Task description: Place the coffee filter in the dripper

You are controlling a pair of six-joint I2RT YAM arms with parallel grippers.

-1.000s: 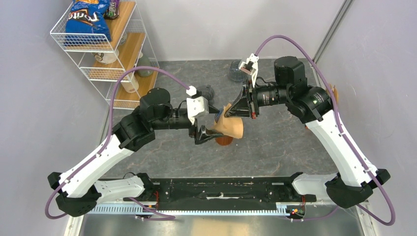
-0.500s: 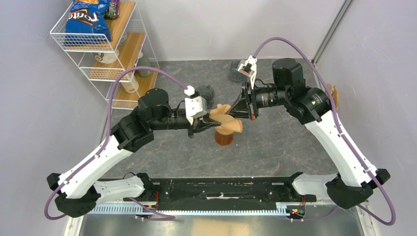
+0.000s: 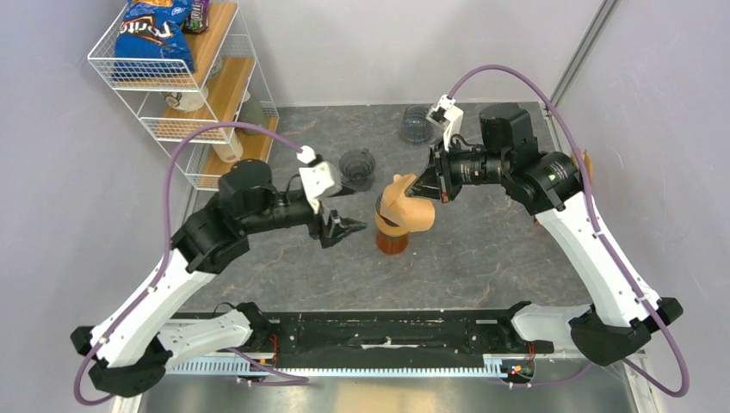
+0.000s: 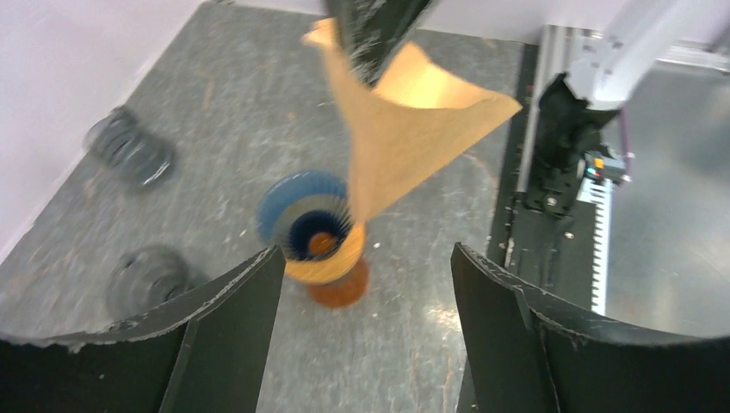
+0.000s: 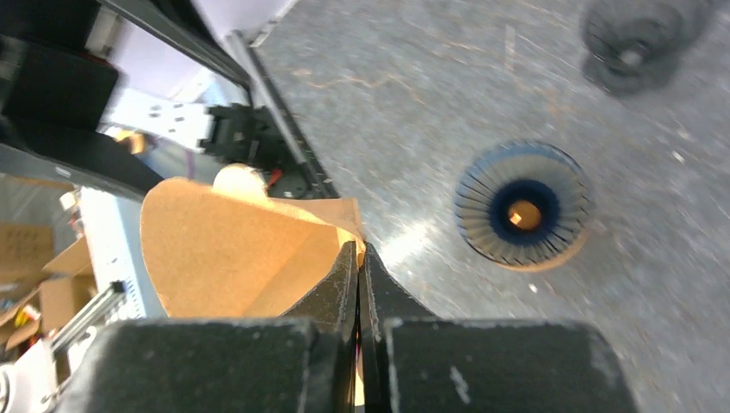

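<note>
Backing leftward off the coffee filter (image 3: 406, 205), my left pincer (image 3: 353, 230) is standing spread and empty, my right pincer (image 3: 423, 186) is pinching the filter's edge, cone hanging over the dripper (image 3: 392, 243).

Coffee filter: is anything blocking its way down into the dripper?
Nothing visible. The right claw holds the coffee filter above the dripper, whose mouth looks bare. The left claw stands open off to one side, clear of both.

Matt brown paper coffee filter (image 4: 405, 129)
</note>
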